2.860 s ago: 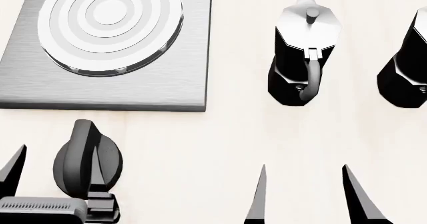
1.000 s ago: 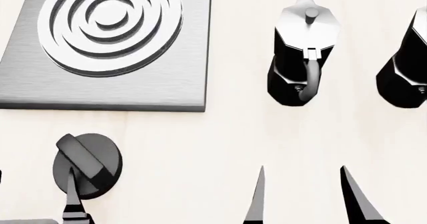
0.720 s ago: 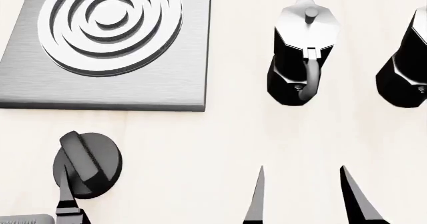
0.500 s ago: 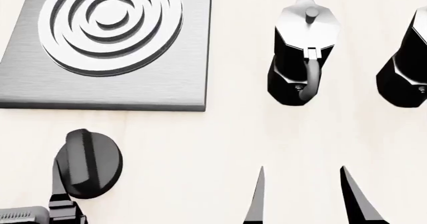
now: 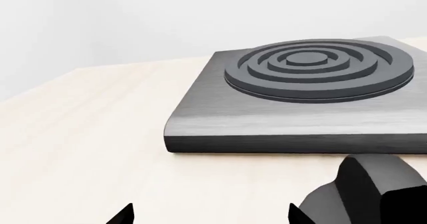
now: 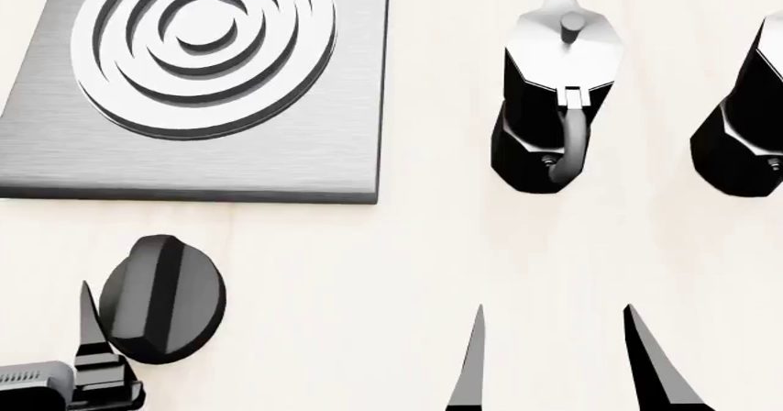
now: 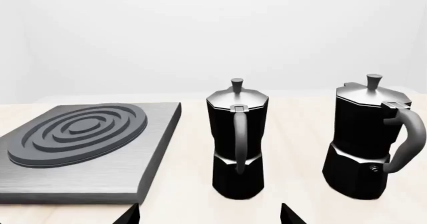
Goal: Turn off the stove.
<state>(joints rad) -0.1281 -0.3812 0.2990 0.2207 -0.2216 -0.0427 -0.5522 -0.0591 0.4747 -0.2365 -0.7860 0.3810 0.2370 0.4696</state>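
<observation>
The stove slab [image 6: 306,145] lies at the far left with its round ringed burner [image 6: 202,49]; it also shows in the left wrist view [image 5: 287,124] and the right wrist view [image 7: 87,179]. The black ridged knob [image 6: 161,298] stands apart in front of it, its ridge nearly upright in the head view. My left gripper [image 5: 210,218] is open and empty. One of its fingers [image 6: 88,324] stands just left of the knob [image 5: 373,194], which is outside the jaws. My right gripper [image 6: 556,365] is open and empty over bare table.
Two black-and-silver moka pots stand right of the stove, one [image 6: 556,99] in the middle and one [image 6: 746,127] at the right edge; both show in the right wrist view [image 7: 237,139] [image 7: 367,139]. The pale wooden table [image 6: 367,273] lies under everything.
The burner went from flat pale rings to dark-grooved rings. The knob's ridge swung from tilted back to nearly upright. My left gripper came off the knob and moved left. The right arm stayed still.
</observation>
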